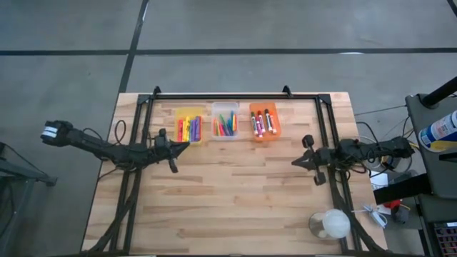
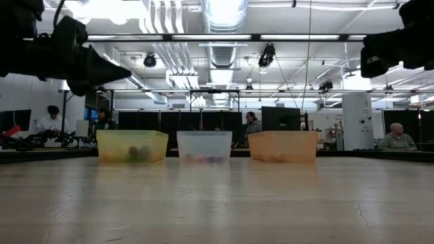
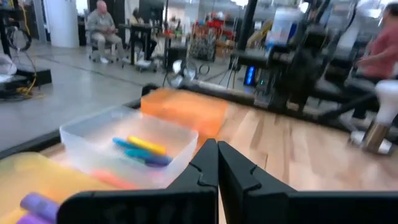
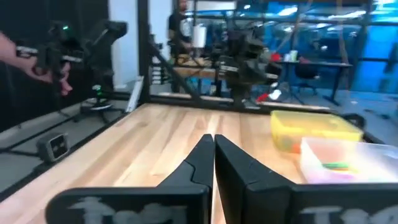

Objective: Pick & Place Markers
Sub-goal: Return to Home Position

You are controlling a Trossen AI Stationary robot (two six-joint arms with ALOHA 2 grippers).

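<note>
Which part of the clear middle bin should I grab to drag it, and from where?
On the clear bin, pinch the rim of the near wall, the one facing the open tabletop, from above, one finger inside, one outside. The yellow bin and orange bin stand close on either side, likely crowding the side walls. Mind the markers inside.

Seen low, the markers point(image 2: 139, 153) are mere smudges behind translucent bins point(image 2: 205, 138).

Table point(image 1: 235, 207): pale wood, plank stripes. Yellow bin point(image 2: 132, 144), clear bin point(image 2: 204, 144), orange bin point(image 2: 283, 144). Markers point(image 1: 188, 129) in the yellow bin: pink, red, yellow, purple. In the clear bin: green, blue, yellow, orange, pink. In the orange bin: white bodies, red and dark caps. Left arm point(image 1: 107, 148) and right arm point(image 1: 371, 150) black. Floor point(image 1: 285, 28) grey, dark seams.
</note>
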